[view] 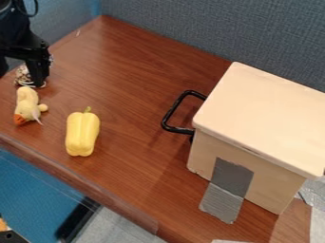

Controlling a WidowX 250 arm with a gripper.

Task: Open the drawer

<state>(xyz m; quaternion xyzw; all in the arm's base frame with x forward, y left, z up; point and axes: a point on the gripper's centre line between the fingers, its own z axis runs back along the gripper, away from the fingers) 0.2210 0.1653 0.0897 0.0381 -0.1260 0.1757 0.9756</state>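
Over at the upper left, the gripper (21,79) hangs with its 2 fingers apart, well away from the box (263,114) at right! And there's the target: 1 black handle (167,115) juts from the box's left side, marking the drawer, which looks shut. It faces the open tabletop (130,71), presumably to leave pulling room. Grey tape (232,178) runs from box to table, likely an anchor against sliding! Down the left, a yellow pepper (82,134) and a plush duck (26,105) sit clear of the handle, so neither should block the pull. Labels? No readable writing, no brand to call!
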